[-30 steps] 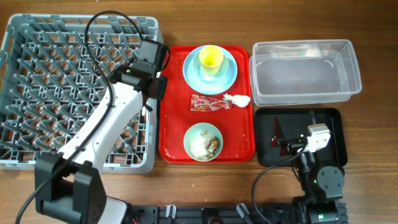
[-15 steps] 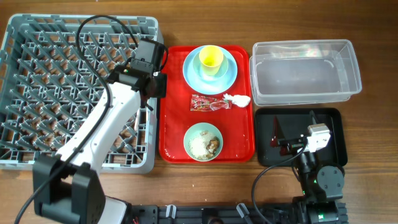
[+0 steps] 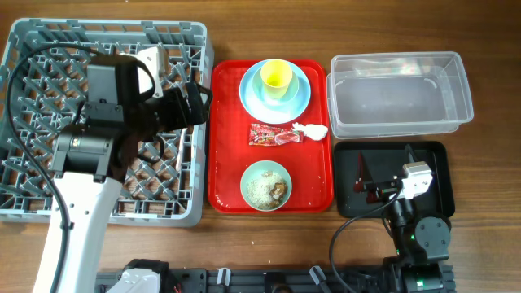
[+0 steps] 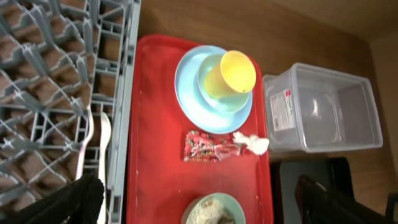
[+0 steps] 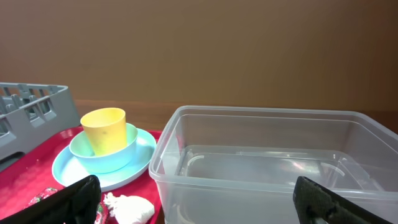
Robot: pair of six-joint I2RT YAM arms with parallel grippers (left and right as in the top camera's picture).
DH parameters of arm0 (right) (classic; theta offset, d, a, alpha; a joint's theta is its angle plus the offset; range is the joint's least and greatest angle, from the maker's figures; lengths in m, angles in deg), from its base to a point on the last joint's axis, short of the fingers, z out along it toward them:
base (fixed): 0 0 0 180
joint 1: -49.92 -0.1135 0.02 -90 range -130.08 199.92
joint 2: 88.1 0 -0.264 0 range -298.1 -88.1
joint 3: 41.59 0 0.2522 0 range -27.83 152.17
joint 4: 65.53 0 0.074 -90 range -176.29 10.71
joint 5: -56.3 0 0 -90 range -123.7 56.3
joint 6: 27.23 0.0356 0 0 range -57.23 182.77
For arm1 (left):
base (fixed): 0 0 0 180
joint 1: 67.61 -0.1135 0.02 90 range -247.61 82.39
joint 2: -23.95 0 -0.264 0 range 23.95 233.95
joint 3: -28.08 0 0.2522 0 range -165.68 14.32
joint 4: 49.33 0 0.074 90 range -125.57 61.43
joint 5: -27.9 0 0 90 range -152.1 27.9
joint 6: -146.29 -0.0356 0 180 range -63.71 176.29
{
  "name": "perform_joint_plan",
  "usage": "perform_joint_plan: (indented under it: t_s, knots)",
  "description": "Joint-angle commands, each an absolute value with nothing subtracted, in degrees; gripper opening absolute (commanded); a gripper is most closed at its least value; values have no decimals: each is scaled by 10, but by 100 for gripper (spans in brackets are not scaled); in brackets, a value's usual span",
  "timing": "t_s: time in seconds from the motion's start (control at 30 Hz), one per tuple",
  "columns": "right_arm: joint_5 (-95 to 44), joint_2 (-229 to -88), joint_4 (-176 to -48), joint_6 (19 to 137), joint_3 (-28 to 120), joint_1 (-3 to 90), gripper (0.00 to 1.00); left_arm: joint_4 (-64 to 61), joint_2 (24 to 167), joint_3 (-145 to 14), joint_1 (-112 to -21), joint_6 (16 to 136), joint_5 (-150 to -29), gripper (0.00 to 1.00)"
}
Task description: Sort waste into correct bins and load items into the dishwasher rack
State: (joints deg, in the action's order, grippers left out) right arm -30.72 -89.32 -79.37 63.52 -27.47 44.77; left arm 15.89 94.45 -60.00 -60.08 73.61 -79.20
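My left gripper hangs open and empty above the right edge of the grey dishwasher rack. In the left wrist view a white spoon and fork lie in the rack by its right wall. On the red tray a yellow cup stands in a light blue bowl on a light blue plate. Below them lie the red wrapper and white tissue. The pale green bowl holds rice crumbs. My right gripper rests open over the black tray.
The clear tub stands at the back right, close in front of my right gripper in the right wrist view. The red tray lies between the rack and the two bins. A black cable loops over the rack's left side.
My left gripper has gone from shut to open. The left arm has lifted and drawn back to the left over the rack. The right arm has not moved.
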Motion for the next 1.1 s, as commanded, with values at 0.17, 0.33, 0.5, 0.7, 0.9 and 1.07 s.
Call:
perform_joint_plan:
  t_s: [0.17, 0.33, 0.5, 0.7, 0.9, 1.07]
  knots:
    - [-304, -891, -792, 631, -275, 451, 100, 164, 942, -608, -604, 739, -807, 100]
    - [-304, -909, -792, 631, -275, 451, 100, 164, 942, -608, -604, 739, -807, 100]
    - [-304, -924, -792, 631, -275, 451, 100, 164, 942, -608, -604, 739, -807, 100]
    - [-320, -925, -782, 612, -275, 451, 100, 164, 942, -608, -604, 739, -807, 100]
    - [-291, -925, -734, 621, -275, 451, 100, 164, 942, -608, -604, 739, -807, 100]
    - [-204, -936, -773, 764, -177, 451, 100, 164, 942, -608, -604, 739, -807, 100]
